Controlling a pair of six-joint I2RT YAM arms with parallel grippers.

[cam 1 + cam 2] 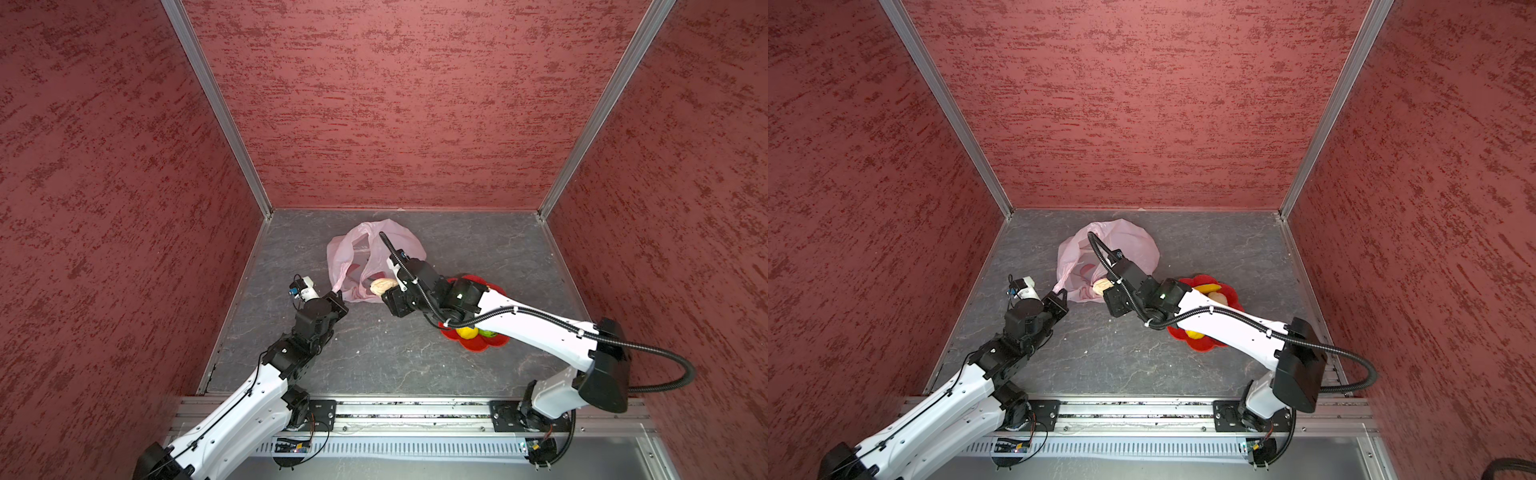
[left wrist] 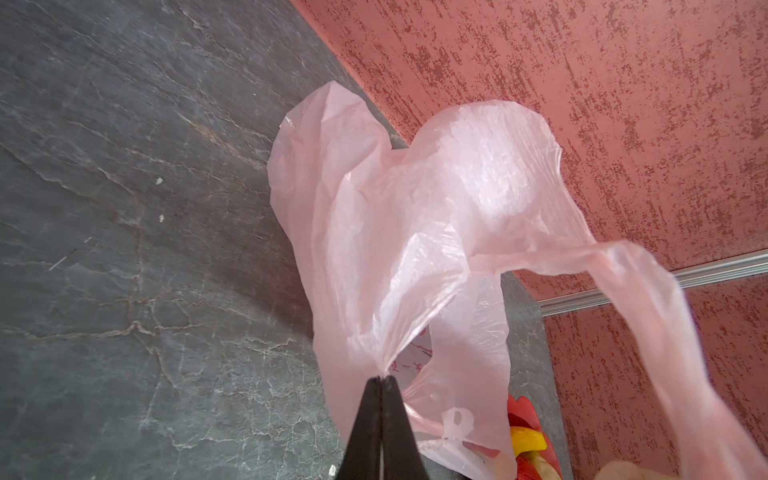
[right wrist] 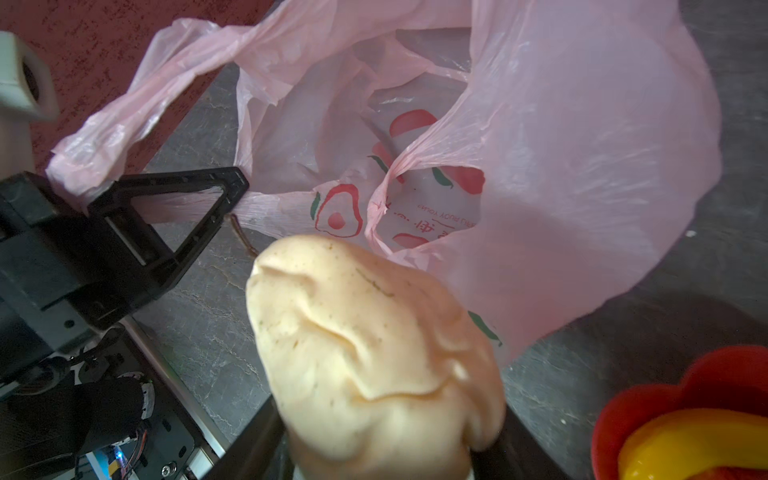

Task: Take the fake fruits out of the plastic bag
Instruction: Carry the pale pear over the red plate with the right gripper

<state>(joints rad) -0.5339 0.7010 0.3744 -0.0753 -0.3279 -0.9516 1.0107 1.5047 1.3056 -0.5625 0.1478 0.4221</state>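
A red flower-shaped plate (image 1: pixel 476 345) lies on the grey slate-look tabletop (image 1: pixel 374 357), right of the tabletop's middle. Mottled red walls (image 1: pixel 395 104) enclose the tabletop on three sides.

White arms (image 1: pixel 249 399), black joints (image 1: pixel 316 318), corrugated black cable (image 1: pixel 665 351)

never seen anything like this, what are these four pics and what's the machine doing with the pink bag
Two robot arms stand at a grey table, each ending in a two-fingered gripper. Two pictures look down from overhead, nearly identical; the other two come from cameras on the arms' wrists. The left gripper is shut on an edge of the pink plastic bag. The right gripper holds a beige fake fruit by the bag's mouth. A red flower-shaped plate holds more fruits, including a yellow fruit and a green fruit.
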